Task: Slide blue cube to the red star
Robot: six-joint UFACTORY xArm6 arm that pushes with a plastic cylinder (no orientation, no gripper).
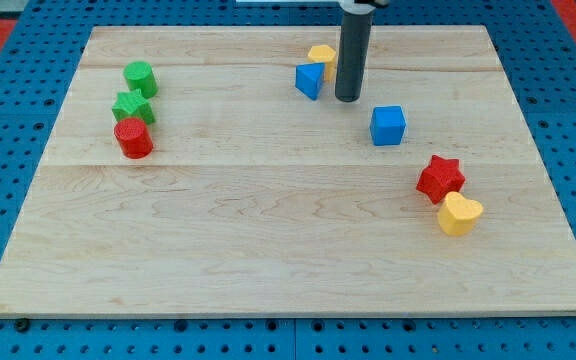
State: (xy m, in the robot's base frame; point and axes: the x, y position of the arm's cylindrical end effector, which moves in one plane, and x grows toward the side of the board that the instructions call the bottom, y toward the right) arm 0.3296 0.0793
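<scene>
The blue cube (388,125) lies on the wooden board (268,220), right of centre and toward the view's top. The red star (440,179) lies below and to the right of it, about a block's width apart. My tip (347,99) is the lower end of the dark rod. It stands just above and to the left of the blue cube, with a small gap between them. A second blue block (310,80), wedge-like, lies to the left of the rod.
A yellow heart (459,214) touches the red star's lower right. A yellow block (322,56) sits behind the blue wedge, beside the rod. At the view's left stand a green cylinder (140,77), a green star (131,107) and a red cylinder (133,138).
</scene>
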